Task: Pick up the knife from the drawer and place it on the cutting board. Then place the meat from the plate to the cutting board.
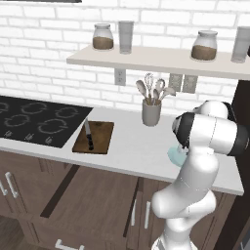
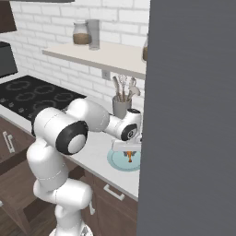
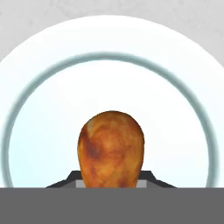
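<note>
Knife (image 1: 88, 135) lying on cutting board (image 1: 100, 138): step 1 done. Meat (image 3: 110, 148) being clamped by closed jaws, not yet lifted off plate (image 3: 39, 109); transfer remaining.

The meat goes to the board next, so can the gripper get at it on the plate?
Likely yes: the gripper is already shut on the meat above the plate, nothing between them.

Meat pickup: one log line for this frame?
knife: on cutting board | gripper: shut on meat | meat: over plate | drawer: open
</note>
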Controlling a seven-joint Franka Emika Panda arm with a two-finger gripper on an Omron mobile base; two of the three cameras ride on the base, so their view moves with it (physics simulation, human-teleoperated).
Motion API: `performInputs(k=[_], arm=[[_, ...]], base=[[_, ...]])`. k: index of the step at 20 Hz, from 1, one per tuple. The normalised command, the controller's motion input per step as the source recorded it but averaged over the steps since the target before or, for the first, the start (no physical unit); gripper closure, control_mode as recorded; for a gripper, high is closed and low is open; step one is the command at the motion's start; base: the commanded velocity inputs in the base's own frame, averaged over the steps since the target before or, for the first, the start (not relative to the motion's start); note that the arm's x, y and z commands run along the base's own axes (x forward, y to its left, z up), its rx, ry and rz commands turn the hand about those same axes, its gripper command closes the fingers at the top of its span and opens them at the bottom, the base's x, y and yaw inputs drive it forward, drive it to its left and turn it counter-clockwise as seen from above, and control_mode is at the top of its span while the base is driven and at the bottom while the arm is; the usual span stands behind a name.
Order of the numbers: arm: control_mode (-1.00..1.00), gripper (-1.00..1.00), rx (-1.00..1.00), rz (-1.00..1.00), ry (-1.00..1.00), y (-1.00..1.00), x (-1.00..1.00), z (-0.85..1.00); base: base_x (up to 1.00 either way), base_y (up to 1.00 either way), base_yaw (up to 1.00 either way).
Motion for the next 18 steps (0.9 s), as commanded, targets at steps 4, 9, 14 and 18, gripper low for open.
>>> performInputs(k=[4, 9, 14, 18], arm=[[-1.0, 1.0, 0.05, 0.2, -0.14, 0.38, -0.26, 0.74], [-1.0, 1.0, 0.01, 0.43, -0.02, 0.76, 0.06, 0.61], [-1.0, 1.0, 0.0, 0.52, 0.0, 0.88, 0.13, 0.51], [-1.0, 1.0, 0.0, 0.52, -0.05, 0.83, 0.13, 0.43]], base=[[0.0, 0.0, 0.0], [0.0, 0.0, 0.0], [0.0, 0.0, 0.0], [0.0, 0.0, 0.0]])
